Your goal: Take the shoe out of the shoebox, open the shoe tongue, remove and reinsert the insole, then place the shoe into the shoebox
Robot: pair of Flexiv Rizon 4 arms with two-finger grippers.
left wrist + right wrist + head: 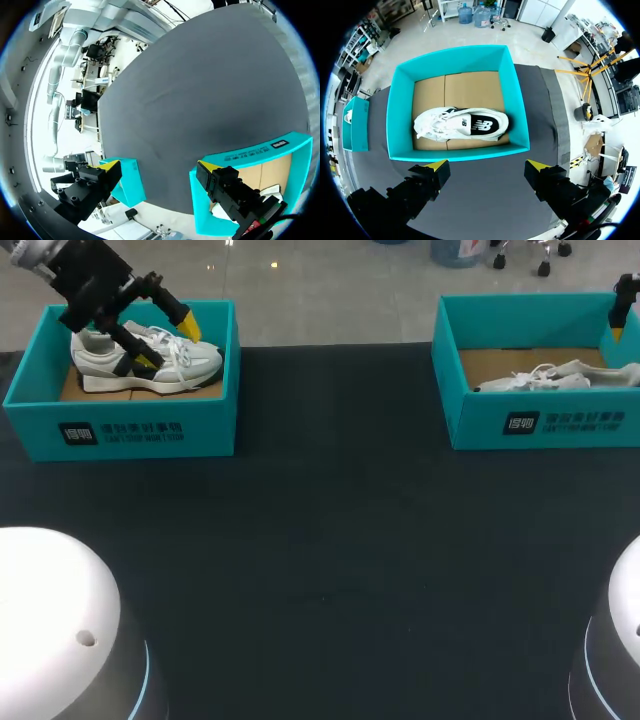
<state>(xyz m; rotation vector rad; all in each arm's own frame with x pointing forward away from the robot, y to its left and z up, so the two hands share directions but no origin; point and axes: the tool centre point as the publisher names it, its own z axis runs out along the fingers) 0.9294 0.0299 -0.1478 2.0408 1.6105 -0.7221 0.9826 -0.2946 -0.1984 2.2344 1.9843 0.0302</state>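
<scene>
Two teal shoeboxes stand at the table's far side. The left shoebox [120,425] holds a white shoe [150,365] sitting on its sole. My left gripper [167,342] hangs open just over that shoe, one finger above it without gripping. In the left wrist view the left gripper [160,167] stands wide open, with the box wall [250,155] and a bit of the shoe [272,192] beside one finger. The right shoebox [540,420] holds another white shoe [550,377]. My right gripper [487,165] hovers open above the box's near wall [460,152], and its shoe [462,125] lies ahead of the fingers.
Dark table surface [330,560] stretches between the two boxes and toward the front. The bases of my arms [60,630] rise at the front corners. In the right wrist view the left shoebox [356,125] shows far off to one side.
</scene>
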